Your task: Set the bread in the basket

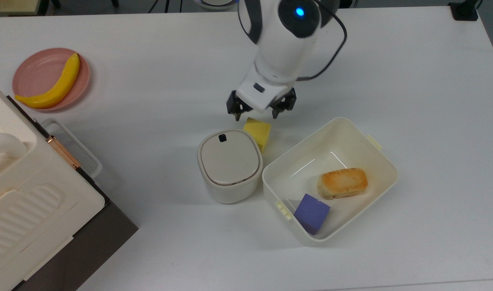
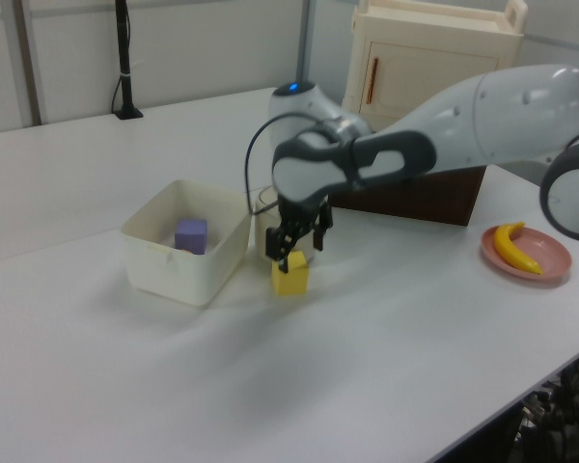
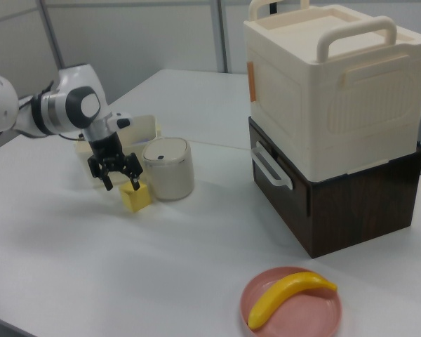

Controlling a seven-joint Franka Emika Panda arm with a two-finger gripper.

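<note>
The bread [image 1: 342, 183], a golden-brown bun, lies inside the cream-white basket [image 1: 351, 137] next to a purple cube [image 1: 311, 213]. In the left view the basket [image 2: 179, 265] shows the purple cube [image 2: 191, 235], and its wall hides the bread. My gripper [image 1: 256, 117] is open and hangs low over the far side of a yellow cube [image 1: 258, 131], one finger on each side of it, to the top view's left of the basket. The left view has the gripper [image 2: 294, 253] just above the yellow cube [image 2: 290, 277]. The right view has the gripper [image 3: 121, 184] over the cube [image 3: 137, 196] too.
A lidded cream canister [image 1: 230, 163] stands beside the yellow cube and the basket. A banana [image 1: 54, 87] lies on a pink plate [image 1: 36, 72] at the top view's far left. A large cream box on a brown case [image 1: 28, 202] fills the lower left.
</note>
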